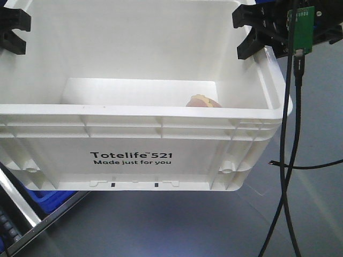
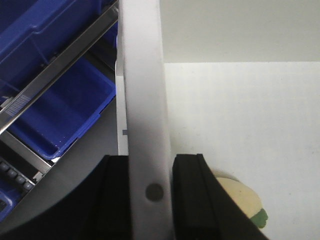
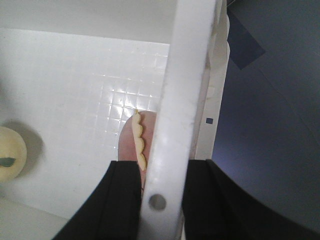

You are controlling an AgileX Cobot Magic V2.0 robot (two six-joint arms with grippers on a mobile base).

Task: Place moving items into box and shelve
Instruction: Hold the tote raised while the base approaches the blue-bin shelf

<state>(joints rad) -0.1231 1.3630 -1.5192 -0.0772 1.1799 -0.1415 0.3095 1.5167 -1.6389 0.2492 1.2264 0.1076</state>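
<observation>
Closest to our front camera stood the long printed wall of the box (image 1: 134, 115), white and ribbed under its rim, with "Totelife 521 Made just for you" in black. Below its left corner we saw the blue bins (image 1: 45, 195) and a metal shelf rail (image 1: 32, 227). A black cable (image 1: 292, 134) hung down past the box's right end from a green circuit board (image 1: 300, 27).

Beyond that wall, on the white gridded floor of the box, lay the pinkish-brown toy (image 3: 131, 140). Its scalloped cream top showed, and it sat close against the right side wall. From the front only its top edge peeked over the rim. The pale cream-yellow toy (image 2: 240, 200) also lay on the floor, near the left side wall and well apart from the other.

Farther back, our left gripper (image 2: 150, 160) straddled the left side wall. One black finger was outside and one inside, both pressed flat to the plastic, so its narrow grip clamped the rim. Our right gripper (image 3: 162, 167) held the right side wall the same way, its inner finger just beside the pinkish-brown toy. Behind both rose the plain white far wall of the box.
</observation>
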